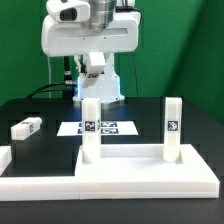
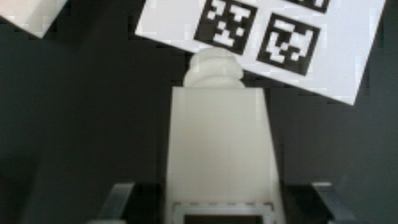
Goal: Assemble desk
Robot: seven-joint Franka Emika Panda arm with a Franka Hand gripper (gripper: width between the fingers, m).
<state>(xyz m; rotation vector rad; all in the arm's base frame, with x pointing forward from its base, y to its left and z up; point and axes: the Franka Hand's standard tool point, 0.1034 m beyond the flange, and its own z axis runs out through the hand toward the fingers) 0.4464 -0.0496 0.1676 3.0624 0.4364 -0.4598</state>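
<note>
The white desk top [image 1: 150, 172] lies flat at the front of the black table. Two square legs stand upright on it, one [image 1: 90, 125] towards the exterior view's left and one [image 1: 172, 126] towards its right. A third leg [image 1: 25, 127] lies loose on the table at the left. My gripper [image 1: 92, 72] hangs above the table behind the desk top. In the wrist view my gripper [image 2: 219, 202] is shut on a fourth leg [image 2: 217, 140], whose round screw tip [image 2: 214, 68] points away over the marker board [image 2: 267, 35]. A grey finger [image 2: 121, 200] shows on either side of the leg.
The marker board [image 1: 100, 127] lies flat mid-table behind the desk top. A white L-shaped border bar [image 1: 15, 165] runs along the front left. The robot's white base [image 1: 90, 40] stands at the back. A white piece [image 2: 25, 14] shows at one corner of the wrist view.
</note>
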